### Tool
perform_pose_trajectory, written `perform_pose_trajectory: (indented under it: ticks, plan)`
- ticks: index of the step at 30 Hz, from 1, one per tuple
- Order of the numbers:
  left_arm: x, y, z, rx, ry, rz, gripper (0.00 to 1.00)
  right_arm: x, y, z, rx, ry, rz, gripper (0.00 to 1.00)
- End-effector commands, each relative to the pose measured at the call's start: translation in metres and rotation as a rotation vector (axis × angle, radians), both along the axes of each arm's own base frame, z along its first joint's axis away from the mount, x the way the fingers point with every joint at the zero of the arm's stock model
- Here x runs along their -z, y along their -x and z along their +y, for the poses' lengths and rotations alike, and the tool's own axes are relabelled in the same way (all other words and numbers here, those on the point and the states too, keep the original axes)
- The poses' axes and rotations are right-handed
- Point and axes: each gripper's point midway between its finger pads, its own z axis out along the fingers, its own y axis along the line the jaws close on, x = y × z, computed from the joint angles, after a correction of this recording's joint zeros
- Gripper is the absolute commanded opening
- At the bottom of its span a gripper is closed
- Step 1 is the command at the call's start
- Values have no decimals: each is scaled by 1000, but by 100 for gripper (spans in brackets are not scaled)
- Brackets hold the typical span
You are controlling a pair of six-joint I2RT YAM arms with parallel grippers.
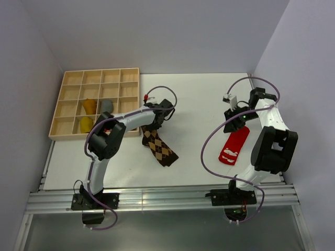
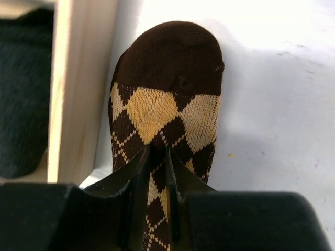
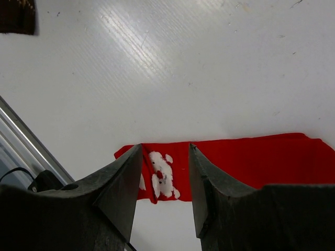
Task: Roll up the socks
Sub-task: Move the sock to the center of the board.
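Observation:
A brown-tan argyle sock [image 1: 160,148] lies flat on the white table, its dark toe end beside the tray. My left gripper [image 1: 156,123] is shut on this sock; in the left wrist view the fingers [image 2: 158,151] pinch the cloth of the argyle sock [image 2: 165,99] between them. A red sock with white marks [image 1: 234,146] lies flat at the right. My right gripper [image 1: 233,117] hovers over it, open and empty; in the right wrist view its jaws [image 3: 165,149] stand apart above the red sock [image 3: 251,162].
A wooden compartment tray [image 1: 73,78] stands at the back left, holding two mustard bundles [image 1: 89,106] [image 1: 86,124] and a grey bundle [image 1: 107,106]. The tray's wall [image 2: 78,89] is just left of the argyle sock. A metal rail [image 1: 157,198] runs along the near edge.

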Motion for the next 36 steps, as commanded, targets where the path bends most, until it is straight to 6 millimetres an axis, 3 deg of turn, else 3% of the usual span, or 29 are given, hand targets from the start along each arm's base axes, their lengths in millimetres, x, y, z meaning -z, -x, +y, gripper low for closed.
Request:
perform_pose_trajectory:
  ticks: [1,6,13,18,22,23,25,26,28,29,31,32,34,36]
  plan:
    - [31,4,-27,188,9,82,23,-8,4,-2,-13,19,-60,48]
    - [41,13,-80,399,49,79,24,-10,10,2,-44,-3,-72,48]
    - [37,27,-156,622,180,56,27,-21,17,14,-78,-61,-93,49]
    - [27,21,-183,651,227,14,34,-30,17,21,-102,-91,-140,50]
    - [2,12,-186,656,268,-45,45,-35,17,24,-131,-94,-174,51]
    - [-18,7,-191,664,313,-87,47,-37,18,25,-137,-97,-182,51]
    - [-28,-3,-182,660,328,-112,48,-39,23,29,-161,-99,-195,51]
    - [-50,-8,-182,665,353,-154,50,-41,25,31,-181,-97,-214,53]
    - [-66,-14,-174,665,372,-181,51,-40,32,35,-211,-80,-231,54]
    - [-91,-15,-171,664,402,-222,51,-38,35,37,-233,-67,-238,54]
    - [-108,-20,-157,615,433,-246,52,-29,41,39,-257,-10,-256,55]
    - [-135,-21,-149,591,461,-286,52,-25,43,48,-296,10,-265,55]
    - [-154,-24,-135,563,533,-322,55,-16,45,57,-332,45,-303,57]
    - [-188,-24,-121,553,582,-386,57,-13,48,71,-392,48,-323,57]
